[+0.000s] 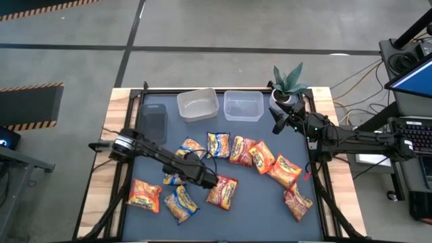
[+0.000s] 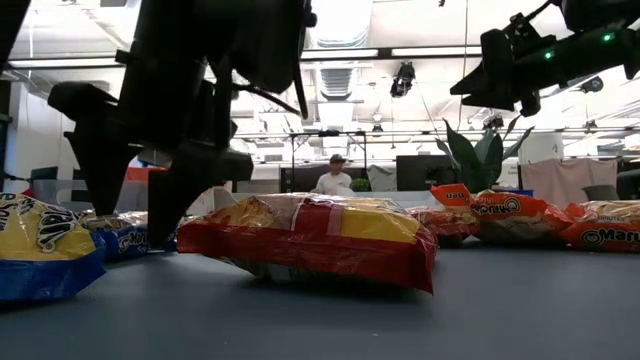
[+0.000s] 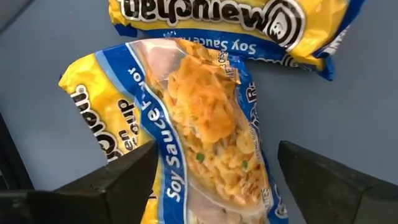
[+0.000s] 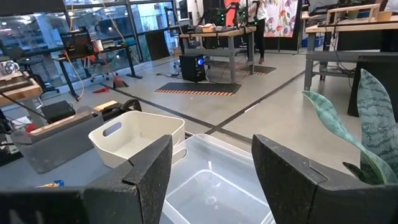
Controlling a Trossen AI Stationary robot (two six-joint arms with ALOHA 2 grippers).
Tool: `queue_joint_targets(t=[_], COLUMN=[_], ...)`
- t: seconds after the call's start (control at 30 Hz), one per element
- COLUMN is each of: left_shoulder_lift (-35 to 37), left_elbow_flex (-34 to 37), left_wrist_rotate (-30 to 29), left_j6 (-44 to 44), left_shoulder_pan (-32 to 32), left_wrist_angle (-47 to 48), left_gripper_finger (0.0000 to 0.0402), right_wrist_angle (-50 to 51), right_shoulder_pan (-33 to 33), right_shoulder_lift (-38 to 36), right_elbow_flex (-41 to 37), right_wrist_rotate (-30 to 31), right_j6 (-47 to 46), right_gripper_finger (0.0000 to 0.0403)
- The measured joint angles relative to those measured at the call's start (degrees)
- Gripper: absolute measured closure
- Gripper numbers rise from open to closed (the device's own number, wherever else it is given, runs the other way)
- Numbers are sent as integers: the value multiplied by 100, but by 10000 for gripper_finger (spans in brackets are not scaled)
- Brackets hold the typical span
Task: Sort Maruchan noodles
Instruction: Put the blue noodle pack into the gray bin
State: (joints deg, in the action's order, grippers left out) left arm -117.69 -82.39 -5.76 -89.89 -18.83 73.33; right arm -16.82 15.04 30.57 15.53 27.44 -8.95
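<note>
Several Maruchan packets lie flat on the dark mat [image 1: 256,202]. Yellow-and-blue ones are near the middle [image 1: 172,179] and at the near side [image 1: 181,202]. Red-orange and orange ones run in a row to the right [image 1: 262,156]. My left gripper [image 1: 194,177] points down, open, over a yellow-and-blue packet [image 3: 205,130], with one finger on each side of it [image 2: 120,235]. My right gripper [image 1: 277,125] hangs open in the air above the table's far right, by the clear tub [image 4: 211,186]. My left gripper [image 3: 214,186] stands open over the yellow-and-blue packet from above, one finger beside each long edge. One finger [image 3: 124,180] overlaps the packet's edge [image 3: 152,155]; whether it touches I cannot tell. The packet lies on the mat.
Three tubs stand along the far edge: a dark one [image 1: 154,121], a white one [image 1: 197,104] and a clear one [image 1: 243,106]. A potted plant [image 1: 289,84] stands at the far right corner. A red-orange packet [image 2: 320,240] lies just right of my left gripper. A person shows far behind the table.
</note>
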Motion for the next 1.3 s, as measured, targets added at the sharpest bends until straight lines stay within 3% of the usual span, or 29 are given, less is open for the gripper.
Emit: queue_joint_targets(t=[0.53,0.73,1.3], left_shoulder_lift=[-205,-205,-183], left_elbow_flex=[-7,68,144], left_wrist_rotate=[-168,-219,-253], left_j6=[22,-31,-256], left_shoulder_pan=[-63,-128,-256], left_wrist_angle=[193,208,396], left_gripper_finger=[80,95,211], right_wrist_angle=[-7,-7,-7], right_shoulder_pan=[-2,-2,-2], right_shoulder_lift=[0,0,0], right_elbow_flex=[2,2,2], right_wrist_rotate=[-2,-3,-7], right_j6=[0,0,0], right_gripper_finger=[193,193,193])
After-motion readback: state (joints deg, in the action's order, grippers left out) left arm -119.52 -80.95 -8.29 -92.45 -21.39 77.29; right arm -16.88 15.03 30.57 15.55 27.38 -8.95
